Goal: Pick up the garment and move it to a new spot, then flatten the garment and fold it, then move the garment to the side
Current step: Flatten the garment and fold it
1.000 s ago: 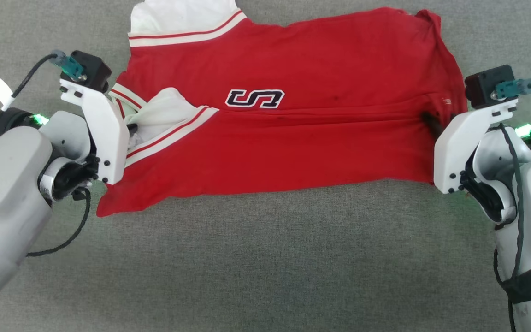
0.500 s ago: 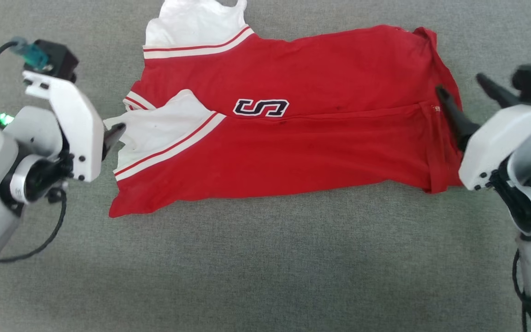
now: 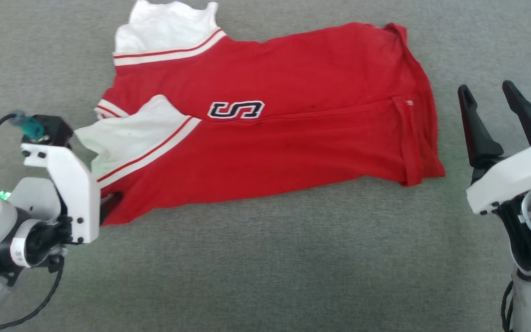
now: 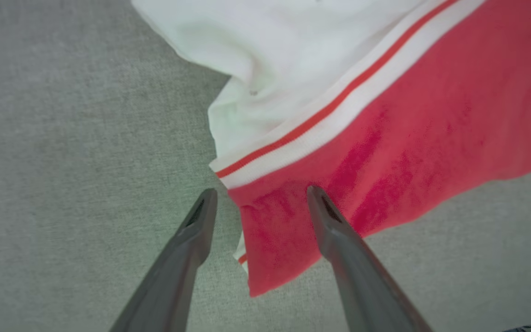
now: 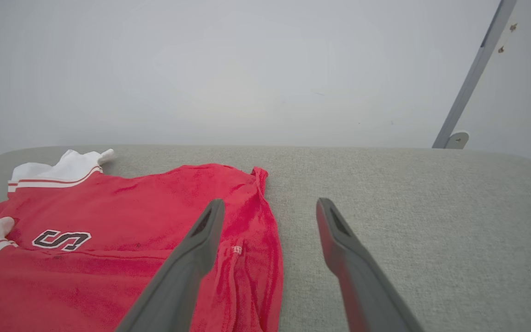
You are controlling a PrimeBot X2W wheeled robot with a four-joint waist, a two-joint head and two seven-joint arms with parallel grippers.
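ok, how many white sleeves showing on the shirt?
2. The far sleeve sticks out at the far-left corner of the shirt; the near sleeve lies folded over the red front by the left gripper. None seems hidden.

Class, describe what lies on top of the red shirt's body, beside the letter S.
A white sleeve with a red-striped band lies folded over the garment, on its red body. The fabric beneath that fold is covered.
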